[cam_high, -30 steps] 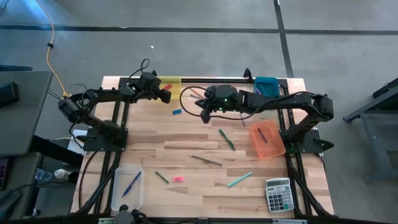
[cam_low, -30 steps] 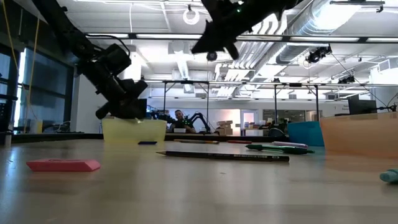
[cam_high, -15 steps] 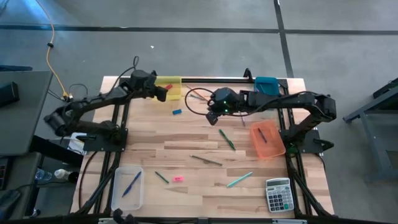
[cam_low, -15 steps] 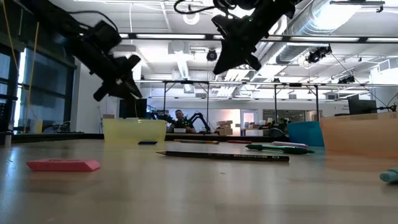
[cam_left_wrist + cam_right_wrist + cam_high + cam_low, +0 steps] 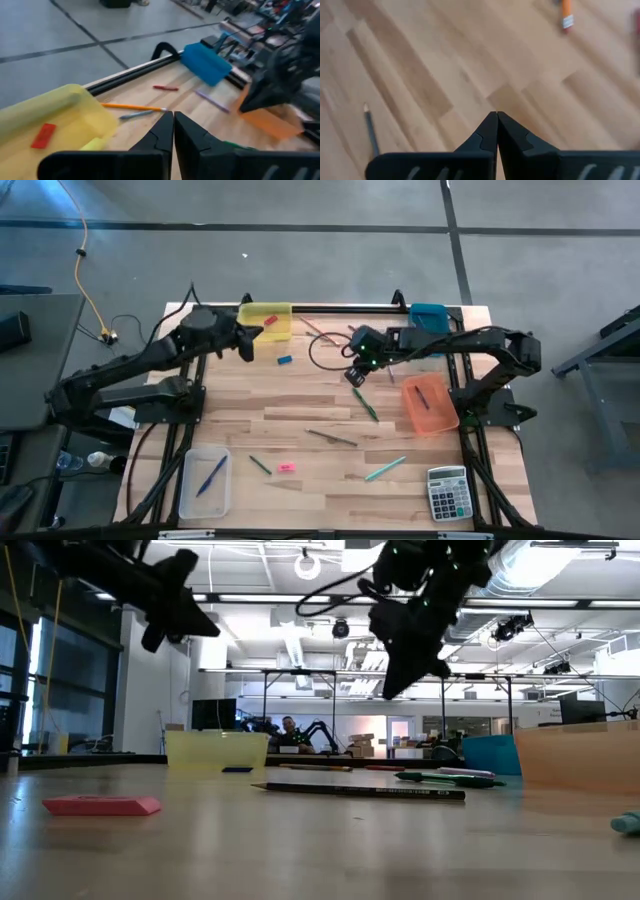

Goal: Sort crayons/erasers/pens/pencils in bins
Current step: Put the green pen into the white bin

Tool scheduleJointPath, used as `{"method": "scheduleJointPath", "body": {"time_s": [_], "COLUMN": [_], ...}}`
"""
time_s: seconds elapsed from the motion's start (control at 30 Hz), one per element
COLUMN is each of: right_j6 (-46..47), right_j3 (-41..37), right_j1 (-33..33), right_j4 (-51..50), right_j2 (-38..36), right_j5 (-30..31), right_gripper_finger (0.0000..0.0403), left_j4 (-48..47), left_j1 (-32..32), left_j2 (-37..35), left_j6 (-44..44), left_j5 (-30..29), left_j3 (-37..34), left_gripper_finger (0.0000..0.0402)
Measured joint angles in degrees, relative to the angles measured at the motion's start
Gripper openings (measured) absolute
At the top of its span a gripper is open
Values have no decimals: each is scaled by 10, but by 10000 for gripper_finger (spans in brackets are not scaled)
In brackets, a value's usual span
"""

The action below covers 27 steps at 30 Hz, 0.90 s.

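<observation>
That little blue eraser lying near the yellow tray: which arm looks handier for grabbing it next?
Probably the left. The left gripper hangs just beside the blue eraser and the yellow tray, jaws shut and empty. The right gripper is farther off, near a green pen.

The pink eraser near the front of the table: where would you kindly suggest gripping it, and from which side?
The pink eraser lies flat, alone on bare wood. Come straight down from above and pinch it across its shorter sides; its low, flat block shape probably leaves little to grip from the side.
</observation>
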Motion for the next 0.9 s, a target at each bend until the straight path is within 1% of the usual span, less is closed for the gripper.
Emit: {"method": "scheduleJointPath", "body": {"time_s": [0.1, 0.2, 0.3, 0.4, 0.5, 0.67, 0.73, 0.8, 0.9], "right_j6": [32, 76, 123, 181, 223, 295, 323, 336, 325], "right_j3": [-56, -90, -99, -99, -99, -99, -99, -99, -100], "right_j1": [17, 41, 66, 97, 140, 190, 196, 194, 186], "right_j4": [64, 116, 109, 72, 31, -37, -68, -76, -52], "right_j2": [1, 1, 1, 1, 1, 5, 7, 13, 23], "right_j5": [-12, -15, -18, -17, 6, 51, 65, 70, 65], "right_gripper_finger": [0, 0, 0, 9, 36, 107, 133, 152, 169], "left_j4": [20, 50, 87, 107, 109, 126, 137, 137, 137], "left_j1": [-47, -89, -128, -160, -184, -209, -214, -215, -217], "left_j2": [-24, -41, -49, -48, -46, -46, -46, -45, -45], "left_j6": [-5, -15, -27, -40, -50, -71, -73, -81, -86], "left_j5": [-30, -45, -55, -67, -80, -94, -95, -95, -95], "left_j3": [-23, -48, -69, -87, -96, -114, -120, -121, -121], "left_gripper_finger": [4, 1, 1, 0, 0, 0, 0, 0, 0]}}
